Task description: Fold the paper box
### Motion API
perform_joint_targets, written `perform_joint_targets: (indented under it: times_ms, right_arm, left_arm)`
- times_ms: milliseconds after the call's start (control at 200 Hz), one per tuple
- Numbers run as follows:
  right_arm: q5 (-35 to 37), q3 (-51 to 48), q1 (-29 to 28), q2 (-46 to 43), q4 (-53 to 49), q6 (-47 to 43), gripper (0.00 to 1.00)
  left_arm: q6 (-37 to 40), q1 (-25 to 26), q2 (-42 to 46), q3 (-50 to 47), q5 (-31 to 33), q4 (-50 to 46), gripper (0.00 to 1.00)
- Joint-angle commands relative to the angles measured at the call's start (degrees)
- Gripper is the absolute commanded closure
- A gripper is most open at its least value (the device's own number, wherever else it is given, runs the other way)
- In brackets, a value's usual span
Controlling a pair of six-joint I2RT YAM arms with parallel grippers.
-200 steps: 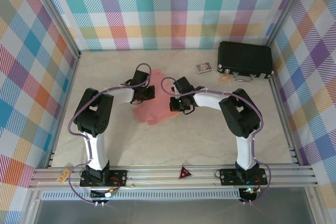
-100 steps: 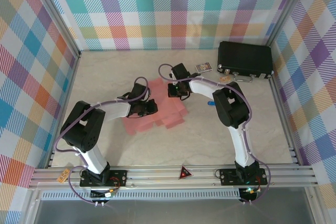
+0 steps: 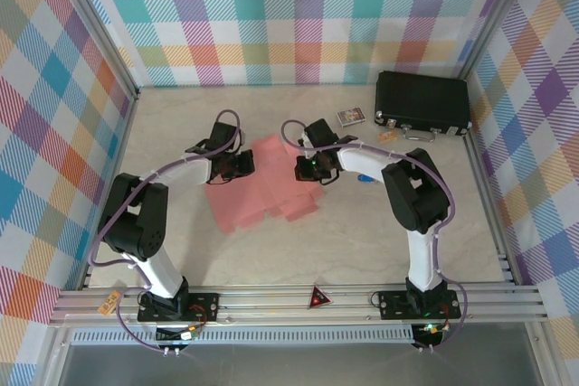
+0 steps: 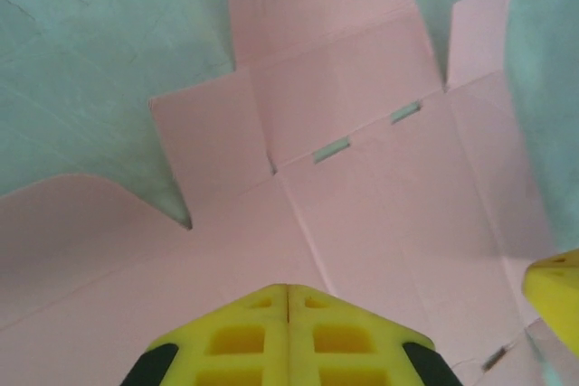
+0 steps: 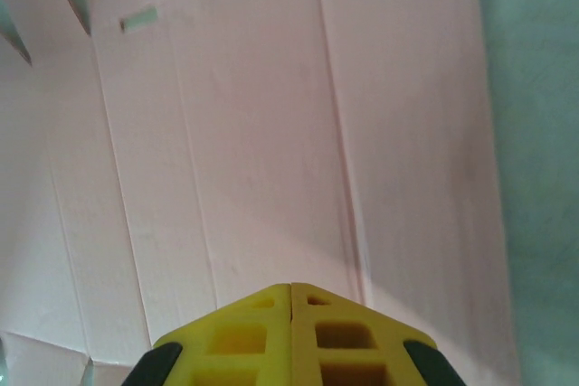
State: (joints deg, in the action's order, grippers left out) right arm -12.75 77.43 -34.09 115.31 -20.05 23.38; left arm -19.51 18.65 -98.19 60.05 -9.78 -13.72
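The paper box [image 3: 262, 189] is a flat salmon-pink die-cut sheet lying unfolded on the table between the two arms. My left gripper [image 3: 245, 164] is at the sheet's left far edge, and my right gripper [image 3: 302, 169] is at its right far edge. In the left wrist view the yellow fingers [image 4: 244, 336] are shut together, tips [image 4: 288, 287] low over the creased sheet [image 4: 362, 214] with nothing between them. In the right wrist view the gripper [image 5: 290, 287] is likewise shut over the sheet [image 5: 262, 133], holding nothing. The other gripper's yellow finger [image 4: 554, 291] shows at the left wrist view's right edge.
A black case [image 3: 422, 101] lies at the back right with a small card [image 3: 351, 117] beside it. A small orange item [image 3: 387, 136] lies behind the right forearm and a blue item [image 3: 363, 178] just in front of it. Checked walls enclose the table on three sides.
The left gripper has moved toward the far left edge of the sheet and the right gripper has come back nearer. The sheet has shifted and lies flatter. Both stay shut.
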Motion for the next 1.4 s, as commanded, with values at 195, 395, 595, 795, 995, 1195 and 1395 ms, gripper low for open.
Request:
perform_joint_targets:
  times_ms: [195, 395, 595, 795, 995, 1195, 1395]
  right_arm:
    - [1.0, 4.2, -0.6, 6.4, 0.1, 1.9, 1.0]
    - [3.5, 12.9, -0.4, 11.7, -4.4, -1.8, 0.99]
    - [2.9, 20.2, 0.0, 16.3, -7.9, -4.8, 0.98]
    - [2.1, 23.1, 0.0, 16.4, -9.6, -6.5, 0.96]
    - [0.7, 21.7, 0.0, 11.7, -9.2, -6.5, 0.93]
    - [-2.8, 17.1, -0.2, 7.5, -6.1, -3.1, 0.91]
    - [-4.2, 12.3, -0.8, 6.5, -3.0, -0.5, 0.92]
  left_arm:
    - [1.5, 0.9, -3.1, -3.5, 2.2, -4.8, 1.0]
    - [-3.2, 4.1, -0.4, -8.9, 1.1, -3.4, 1.0]
    - [-9.0, 7.9, 0.5, -11.7, -3.7, 2.0, 0.98]
    - [-11.3, 8.4, 1.3, -10.4, -5.9, 3.5, 0.92]
    - [-8.0, 7.9, 6.4, -4.8, -2.3, -3.8, 0.73]
    - [-4.6, 2.4, 8.1, 1.2, 0.4, -6.9, 0.59]
    - [1.2, -2.1, 1.0, 10.8, 3.9, -9.9, 0.55]
